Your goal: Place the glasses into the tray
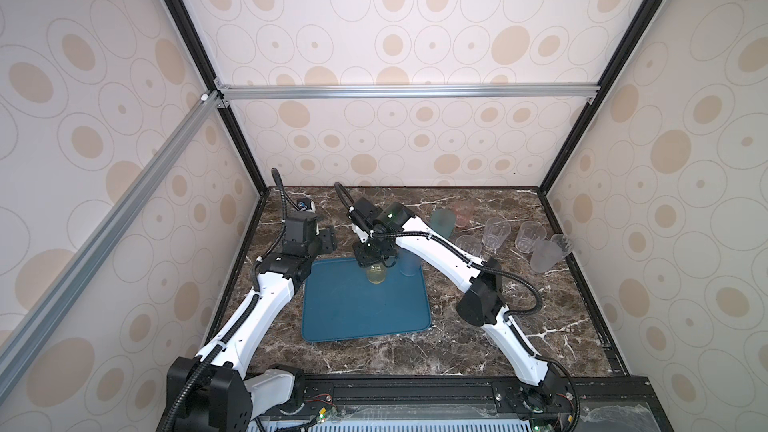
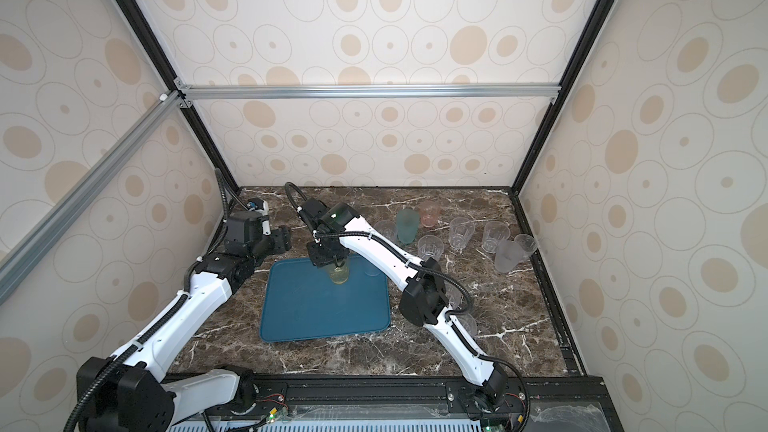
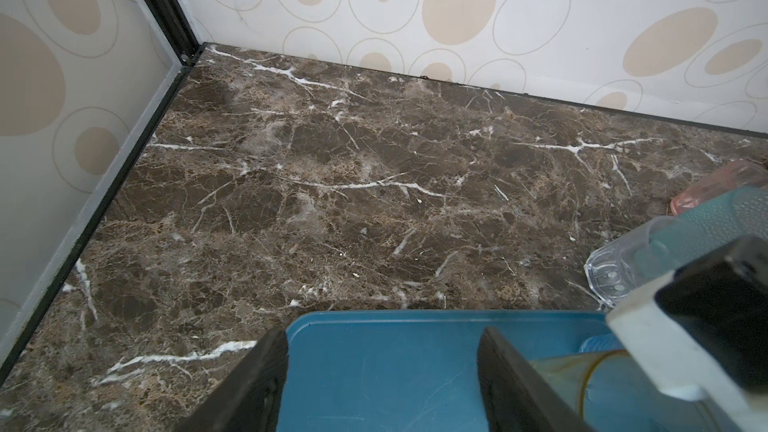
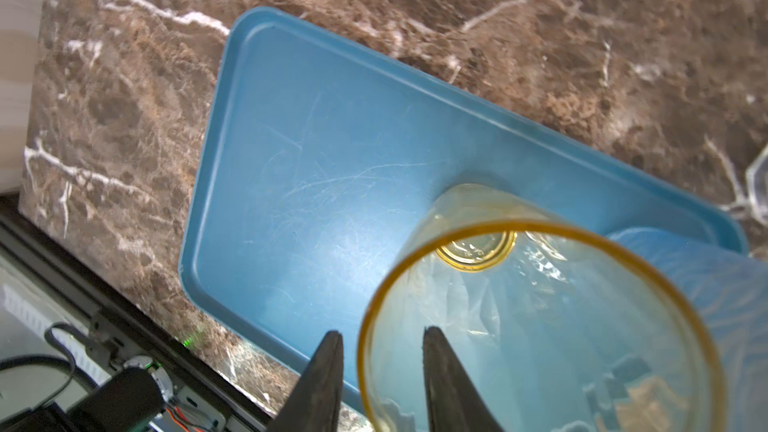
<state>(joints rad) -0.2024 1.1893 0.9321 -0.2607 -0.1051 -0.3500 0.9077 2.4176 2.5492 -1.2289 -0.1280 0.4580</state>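
The teal-blue tray (image 1: 365, 317) (image 2: 316, 317) lies mid-table. A yellow glass (image 1: 377, 275) (image 2: 340, 274) (image 4: 540, 326) stands upright at its far edge, with a grey-blue glass (image 1: 409, 263) (image 4: 706, 276) beside it in the far right corner. My right gripper (image 1: 372, 261) (image 4: 382, 338) is open just above the yellow glass, one finger inside its rim and one outside, neither pressing on it. My left gripper (image 1: 328, 238) (image 3: 382, 342) is open and empty over the tray's far left corner (image 3: 374, 367). A teal-green glass (image 1: 441, 220), a pink glass (image 1: 463, 214) and several clear glasses (image 1: 496, 232) stand at the back right.
A frosted glass (image 1: 544, 256) and a tipped clear glass (image 1: 563, 243) sit close to the right wall. Patterned walls close in the marble table (image 1: 415, 351) on three sides. A black rail (image 1: 415, 392) with the arm bases runs along the front edge.
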